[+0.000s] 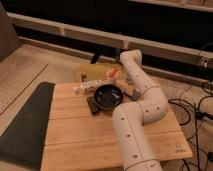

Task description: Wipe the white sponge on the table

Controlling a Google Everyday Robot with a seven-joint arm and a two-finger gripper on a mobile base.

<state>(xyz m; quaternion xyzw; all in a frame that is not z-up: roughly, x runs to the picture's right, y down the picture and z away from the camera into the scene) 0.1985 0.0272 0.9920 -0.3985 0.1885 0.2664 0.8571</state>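
The low bamboo table (75,135) fills the lower middle of the camera view, with a small dark logo (180,147) at its near right corner. A whitish oblong thing (84,88), possibly the white sponge, lies at the table's far left edge beside a black pan (108,95). My white arm rises from the bottom, bends at the right, and reaches back over the far side. My gripper (130,92) hangs just right of the pan, largely hidden behind the arm.
A yellowish cutting board (95,73) lies beyond the table with a small wooden bowl (114,74) on it. A small dark block (93,105) sits left of the pan's front. A dark mat (25,125) covers the floor at left. Cables (192,110) trail at right.
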